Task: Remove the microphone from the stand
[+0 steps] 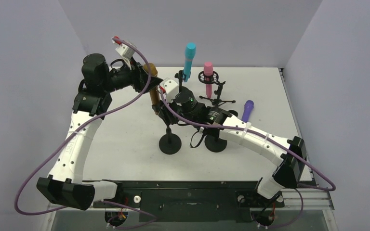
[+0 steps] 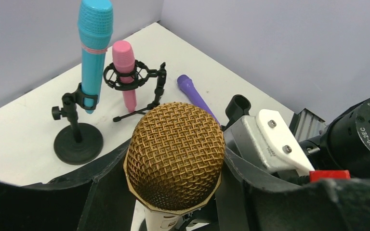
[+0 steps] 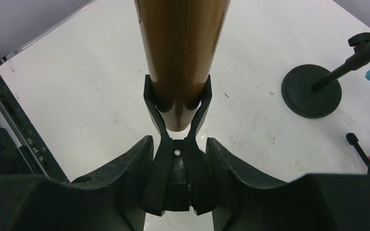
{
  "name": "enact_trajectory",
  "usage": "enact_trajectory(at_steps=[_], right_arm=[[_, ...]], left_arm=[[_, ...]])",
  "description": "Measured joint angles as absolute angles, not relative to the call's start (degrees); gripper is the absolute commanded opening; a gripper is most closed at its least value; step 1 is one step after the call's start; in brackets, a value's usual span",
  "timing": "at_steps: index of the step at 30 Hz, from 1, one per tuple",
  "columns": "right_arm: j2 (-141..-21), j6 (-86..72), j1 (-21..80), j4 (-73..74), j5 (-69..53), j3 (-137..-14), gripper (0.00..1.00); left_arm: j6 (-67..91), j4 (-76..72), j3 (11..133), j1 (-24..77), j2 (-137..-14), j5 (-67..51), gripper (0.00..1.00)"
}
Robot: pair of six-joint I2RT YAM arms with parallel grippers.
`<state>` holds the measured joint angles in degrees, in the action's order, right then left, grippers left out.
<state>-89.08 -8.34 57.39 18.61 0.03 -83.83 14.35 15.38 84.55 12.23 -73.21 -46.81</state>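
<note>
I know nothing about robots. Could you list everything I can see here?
gold microphone: one, gold head, brown body, upright mid-scene
clip: one, black, round the gold microphone's lower end
teal microphone: one, teal, held upright at the back
pink microphone: one, pink, in a ring mount on a tripod
purple microphone: one, purple, lying flat, right side
round-based stands: three, black, two under the gold and teal microphones, one empty
table: one, white
left claw: one, black, gripping the gold microphone
right claw: one, black, gripping the clip

I log the microphone [image 2: 174, 154]: gold honeycomb mesh head, glossy bronze-brown body. Its clip [image 3: 176, 144] is black. Beyond: teal microphone [image 2: 94, 45], pink microphone [image 2: 125, 67], purple microphone [image 2: 192, 94]. Table [image 1: 125, 139] is white.
</note>
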Motion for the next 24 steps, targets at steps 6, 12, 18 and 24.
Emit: enact_trajectory(at_steps=[6,12,18,24], right_arm=[[-91.61,-7.92,58.17,19.57,1.41,-86.83,0.17],[-91.81,-7.90,58.15,21.52,0.99,-88.05,0.56],[-91.83,-8.62,58.17,25.34,-0.78,-90.94,0.64],[-91.83,-9.91,58.17,28.05,-0.47,-96.07,0.56]], left_arm=[[10.81,19.77,87.09,12.34,-73.21,-44.49,0.00],[10.37,19.90,87.09,12.43,-73.17,-44.34,0.00],[9.96,19.77,86.91,12.29,-73.10,-44.40,0.00],[10.39,18.59,86.11,11.25,-72.95,-45.93,0.00]])
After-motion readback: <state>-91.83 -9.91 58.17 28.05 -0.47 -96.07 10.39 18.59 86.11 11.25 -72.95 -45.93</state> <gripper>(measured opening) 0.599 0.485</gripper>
